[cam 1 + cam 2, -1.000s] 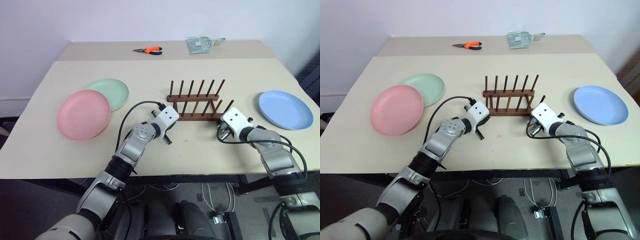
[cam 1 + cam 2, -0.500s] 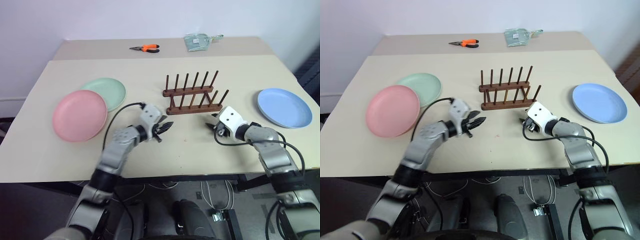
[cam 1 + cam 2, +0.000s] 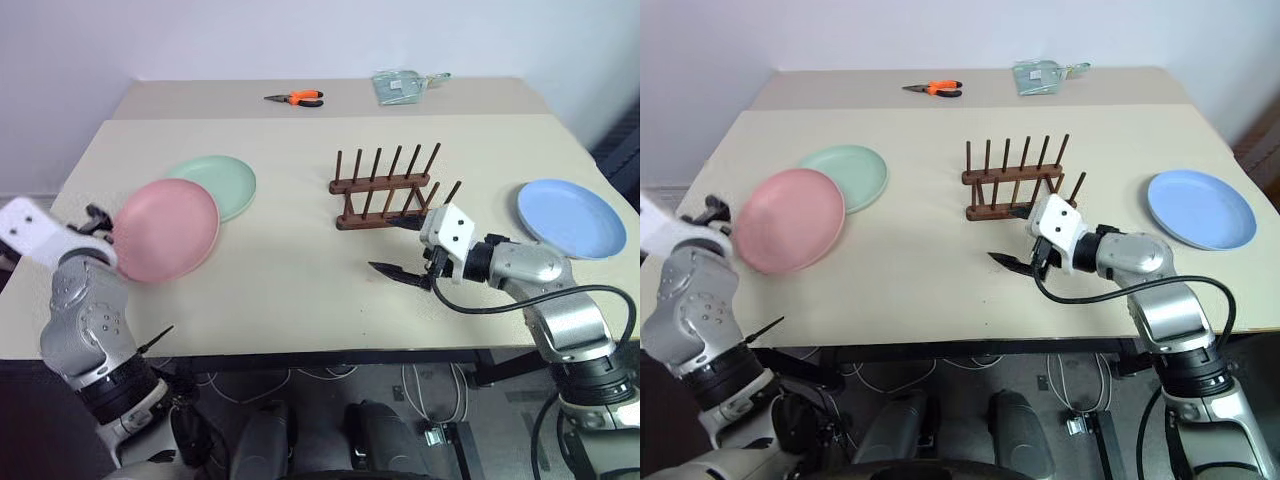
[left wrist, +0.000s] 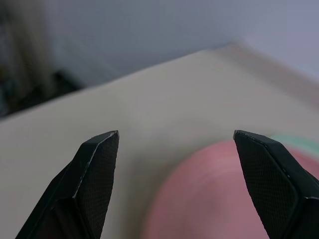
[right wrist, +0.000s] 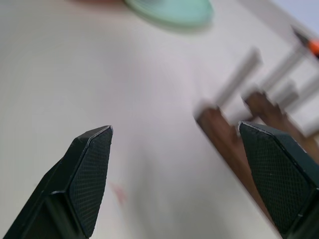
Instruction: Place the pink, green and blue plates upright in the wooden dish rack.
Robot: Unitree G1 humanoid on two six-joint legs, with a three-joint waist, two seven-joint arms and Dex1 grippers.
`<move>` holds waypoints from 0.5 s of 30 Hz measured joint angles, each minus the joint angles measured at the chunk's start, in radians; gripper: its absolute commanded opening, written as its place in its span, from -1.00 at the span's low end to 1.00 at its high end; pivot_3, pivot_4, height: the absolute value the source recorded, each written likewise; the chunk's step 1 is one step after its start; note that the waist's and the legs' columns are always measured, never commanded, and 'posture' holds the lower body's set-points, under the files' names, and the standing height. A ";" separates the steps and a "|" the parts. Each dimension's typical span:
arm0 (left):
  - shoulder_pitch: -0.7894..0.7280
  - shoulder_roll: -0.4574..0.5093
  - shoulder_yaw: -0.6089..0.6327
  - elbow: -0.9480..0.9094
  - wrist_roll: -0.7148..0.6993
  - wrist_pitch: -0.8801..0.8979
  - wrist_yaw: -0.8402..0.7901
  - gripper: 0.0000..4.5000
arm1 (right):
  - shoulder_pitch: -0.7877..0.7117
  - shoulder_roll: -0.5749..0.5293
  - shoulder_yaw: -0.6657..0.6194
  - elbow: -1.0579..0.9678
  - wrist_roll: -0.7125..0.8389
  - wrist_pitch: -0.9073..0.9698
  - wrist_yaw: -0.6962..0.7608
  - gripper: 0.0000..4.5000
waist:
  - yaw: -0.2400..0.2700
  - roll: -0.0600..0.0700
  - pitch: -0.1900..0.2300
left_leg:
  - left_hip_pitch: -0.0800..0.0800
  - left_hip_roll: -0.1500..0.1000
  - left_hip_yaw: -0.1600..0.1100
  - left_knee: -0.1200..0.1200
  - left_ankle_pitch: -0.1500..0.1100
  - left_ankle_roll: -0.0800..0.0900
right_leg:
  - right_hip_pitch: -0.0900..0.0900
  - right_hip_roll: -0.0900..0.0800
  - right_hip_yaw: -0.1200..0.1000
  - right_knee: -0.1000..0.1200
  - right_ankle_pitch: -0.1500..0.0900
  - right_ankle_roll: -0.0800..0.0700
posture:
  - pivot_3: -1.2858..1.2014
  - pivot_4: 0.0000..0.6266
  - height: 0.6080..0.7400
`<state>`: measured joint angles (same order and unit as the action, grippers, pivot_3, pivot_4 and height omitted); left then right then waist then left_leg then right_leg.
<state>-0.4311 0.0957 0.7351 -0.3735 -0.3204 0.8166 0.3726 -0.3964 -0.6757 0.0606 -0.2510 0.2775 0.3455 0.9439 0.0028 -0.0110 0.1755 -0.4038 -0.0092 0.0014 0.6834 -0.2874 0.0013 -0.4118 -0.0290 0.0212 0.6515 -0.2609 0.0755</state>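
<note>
Left wrist view shows the left claw [image 4: 175, 142] now spread empty toward the pink plate [image 3: 167, 229], having swung off the wooden dish rack [image 3: 390, 190], while the right claw [image 3: 400, 270] also gapes empty.

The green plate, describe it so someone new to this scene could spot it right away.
On the beige table, look left of the wooden dish rack. Two plates overlap there; the green plate is the farther one, partly tucked under the pink plate.

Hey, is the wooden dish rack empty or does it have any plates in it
Empty. The wooden dish rack shows only bare pegs; the pink plate, green plate and blue plate lie on the table.
</note>
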 measured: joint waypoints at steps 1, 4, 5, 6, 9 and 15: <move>0.012 -0.027 0.000 -0.025 -0.013 0.038 0.015 0.67 | -0.027 0.010 0.000 0.000 0.013 0.007 0.005 0.83 | 0.005 -0.001 0.000 | 0.000 0.000 0.000 0.000 0.000 0.000 | 0.000 0.000 0.000 0.000 0.000 0.000 | 0.03 -0.52 1.00; 0.030 -0.055 -0.009 -0.059 -0.040 0.108 0.032 0.67 | -0.062 0.030 0.004 0.001 0.028 0.015 0.006 0.83 | 0.013 -0.002 -0.001 | 0.000 0.000 -0.002 0.000 0.000 -0.001 | 0.000 0.000 -0.001 0.000 0.000 0.000 | 0.03 -0.52 1.00; 0.032 -0.066 -0.004 -0.069 -0.053 0.124 0.040 0.67 | -0.062 0.030 0.007 0.004 0.029 0.015 0.007 0.83 | 0.012 -0.002 -0.001 | 0.000 0.000 -0.002 0.000 0.000 -0.001 | 0.000 -0.001 -0.001 -0.001 0.000 0.000 | 0.03 -0.52 1.00; 0.032 -0.082 0.004 -0.073 -0.069 0.145 0.045 0.67 | -0.059 0.030 0.010 0.007 0.028 0.014 0.008 0.83 | 0.011 -0.002 -0.001 | 0.000 0.000 -0.002 0.000 0.000 -0.001 | 0.000 -0.001 -0.001 -0.001 0.000 0.000 | 0.03 -0.52 1.00; 0.045 -0.118 0.023 -0.063 -0.116 0.220 0.049 0.67 | -0.049 0.029 0.012 0.010 0.026 0.010 0.009 0.83 | 0.009 -0.002 -0.001 | -0.001 0.000 -0.002 0.000 0.000 -0.001 | 0.000 -0.001 -0.001 -0.001 0.000 -0.001 | 0.03 -0.52 1.00; 0.030 -0.161 0.098 -0.058 -0.184 0.271 0.084 -0.36 | -0.024 0.029 0.012 0.007 0.019 0.009 -0.004 0.86 | 0.011 -0.001 -0.002 | 0.000 0.000 -0.002 -0.001 0.000 -0.001 | 0.000 -0.001 -0.001 -0.001 0.000 -0.001 | 0.03 -0.52 1.00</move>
<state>-0.4014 -0.0650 0.8334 -0.4314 -0.5042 1.0873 0.4562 -0.4208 -0.6466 0.0725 -0.2441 0.2963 0.3540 0.9397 0.0140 -0.0118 0.1738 -0.4042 -0.0095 -0.0003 0.6829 -0.2871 0.0000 -0.4116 -0.0301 0.0200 0.6504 -0.2609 0.0748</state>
